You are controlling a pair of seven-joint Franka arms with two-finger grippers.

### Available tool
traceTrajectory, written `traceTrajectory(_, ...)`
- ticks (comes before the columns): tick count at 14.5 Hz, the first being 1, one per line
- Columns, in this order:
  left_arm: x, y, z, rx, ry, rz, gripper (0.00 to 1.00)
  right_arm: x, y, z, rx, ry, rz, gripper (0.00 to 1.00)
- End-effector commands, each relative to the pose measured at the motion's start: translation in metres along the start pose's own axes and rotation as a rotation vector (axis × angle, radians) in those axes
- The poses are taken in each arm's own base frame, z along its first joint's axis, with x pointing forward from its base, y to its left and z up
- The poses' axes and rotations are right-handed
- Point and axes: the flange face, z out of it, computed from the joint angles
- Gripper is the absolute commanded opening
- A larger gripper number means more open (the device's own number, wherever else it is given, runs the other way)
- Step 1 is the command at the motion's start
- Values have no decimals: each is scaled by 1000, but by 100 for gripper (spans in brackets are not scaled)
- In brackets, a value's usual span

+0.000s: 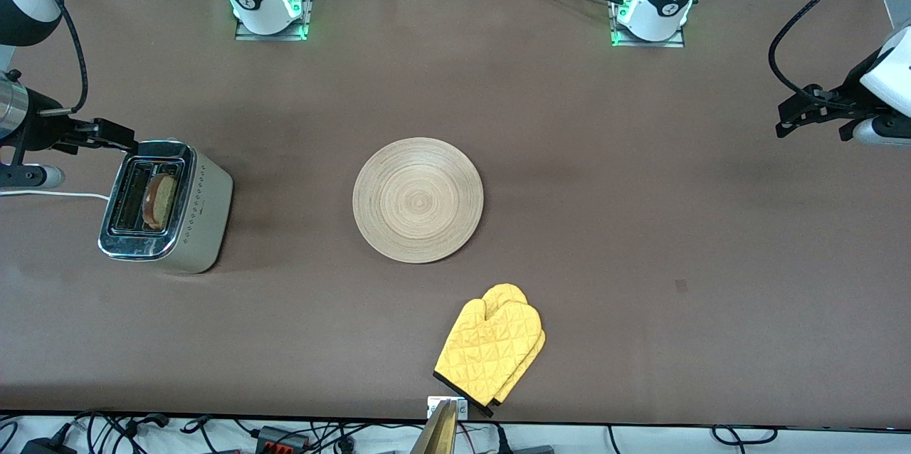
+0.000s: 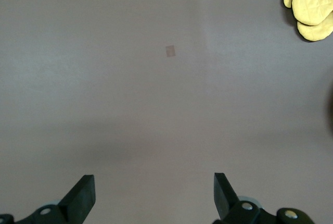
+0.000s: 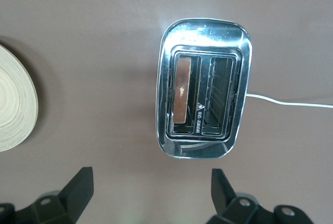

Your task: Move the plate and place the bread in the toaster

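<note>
The round light-wood plate [image 1: 418, 199] lies bare at the middle of the table; its edge shows in the right wrist view [image 3: 13, 99]. The chrome-topped toaster [image 1: 203, 215] [image 3: 203, 36] stands toward the right arm's end. A slice of bread [image 1: 162, 199] [image 3: 182, 91] stands in the slot closer to the plate. My right gripper [image 1: 117, 137] [image 3: 151, 187] hangs open above the table just off the toaster's end, holding nothing. My left gripper [image 1: 786, 119] [image 2: 153, 193] hangs open over bare table at the left arm's end, holding nothing.
Two yellow oven mitts lie nearer to the front camera than the plate, close to the table's edge. The toaster's white cord [image 1: 57, 194] [image 3: 291, 102] runs off toward the right arm's end. A small pale mark [image 1: 681, 285] is on the tabletop.
</note>
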Motion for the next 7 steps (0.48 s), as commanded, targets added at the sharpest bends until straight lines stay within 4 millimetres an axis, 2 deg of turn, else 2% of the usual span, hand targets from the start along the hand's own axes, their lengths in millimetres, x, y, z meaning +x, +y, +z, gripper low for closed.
traceTrajectory(1,4,1,-5,-9,-4,10,100,-10,7,-20,-6,19,24,100)
traceTrajectory(3,3,1,-6,-9,-3,10,100,-11,5,-23,1,23,22,100)
traceTrajectory(5,3,1,-6,-9,-3,10,100,-15,21,-24,23,7,36,100)
traceTrajectory(7,3,1,-6,-9,-3,10,100,-19,9,-29,15,5,14,100)
